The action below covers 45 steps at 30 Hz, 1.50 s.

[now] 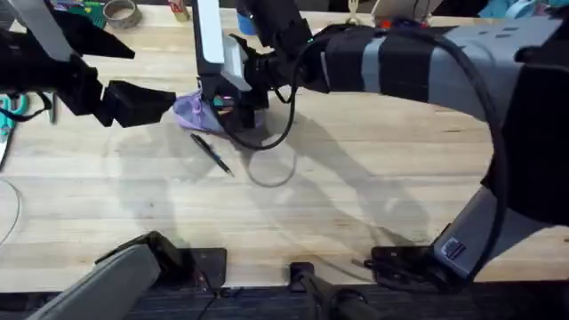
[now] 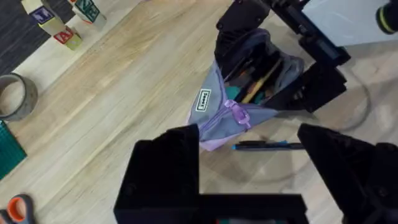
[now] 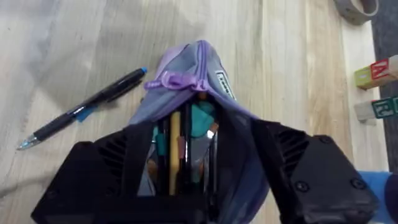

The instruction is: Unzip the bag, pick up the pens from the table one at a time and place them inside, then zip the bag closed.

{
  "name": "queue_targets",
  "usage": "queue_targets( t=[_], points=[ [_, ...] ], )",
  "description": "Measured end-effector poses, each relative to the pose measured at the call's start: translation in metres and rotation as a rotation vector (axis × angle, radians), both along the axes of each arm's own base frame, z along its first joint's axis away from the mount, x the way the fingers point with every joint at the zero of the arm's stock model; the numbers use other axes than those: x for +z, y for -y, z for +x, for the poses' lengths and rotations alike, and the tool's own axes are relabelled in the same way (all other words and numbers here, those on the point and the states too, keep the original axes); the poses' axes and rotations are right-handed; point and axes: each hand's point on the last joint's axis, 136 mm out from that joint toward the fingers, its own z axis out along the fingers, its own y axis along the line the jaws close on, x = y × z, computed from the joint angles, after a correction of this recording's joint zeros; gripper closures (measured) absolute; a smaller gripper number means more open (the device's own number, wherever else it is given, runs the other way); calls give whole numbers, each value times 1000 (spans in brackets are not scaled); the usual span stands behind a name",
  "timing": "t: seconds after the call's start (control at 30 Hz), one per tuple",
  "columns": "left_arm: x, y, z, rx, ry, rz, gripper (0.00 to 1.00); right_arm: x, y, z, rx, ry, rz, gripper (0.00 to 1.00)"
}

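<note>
Clearly your right gripper (image 3: pixel 186 180) is working at the bag (image 3: pixel 186 74): its fingers are spread wide on either side of the open mouth, and the contents show between them, among them a yellow stick and something teal. That leaves the bag unheld, its opening gaping by itself. The bag sits toward the far middle of the table (image 1: pixel 356 196), its zipped end with the purple pull (image 2: pixel 238 115) pointing at your left gripper (image 2: pixel 249 168). Your left gripper hovers just short of that end with its fingers parted and nothing between them. One pen (image 1: pixel 212 154) lies on the wood right beside the bag, on the near side, blue tip toward the bag's closed end; I judge it the next thing to lift.

For room, you have broad bare planks nearer the bases. Beyond the bag, tape (image 2: pixel 15 96) and lettered blocks (image 2: pixel 59 25) stand well apart, and scissors (image 2: pixel 18 208) lie off toward the table's left edge.
</note>
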Motion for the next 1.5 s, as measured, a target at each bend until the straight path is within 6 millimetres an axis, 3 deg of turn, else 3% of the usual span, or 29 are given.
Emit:
queue_targets(
  t=[0.53,0.63,0.73,0.87,1.0,1.13,1.27,1.5],
  points=[
    [0,0,0,0,0,0,6,3,2,3,-91,-88,24,5],
    [-1,1,-1,5,-10,-8,7,17,5,5,-134,-110,50,6],
    [1,2,-3,30,-26,-28,7,47,11,7,-180,-120,105,5],
    [10,5,-10,87,-33,-58,6,97,32,13,-280,-155,195,5],
    [23,11,-18,149,-28,-94,6,124,65,24,-421,-249,257,5],
    [29,19,-24,226,-68,-147,6,127,100,33,-571,-371,276,5],
    [27,24,-27,345,-157,-210,6,122,123,39,-667,-449,277,5],
    [14,30,-33,618,-367,-346,6,119,131,42,-711,-488,282,5]
  ],
)
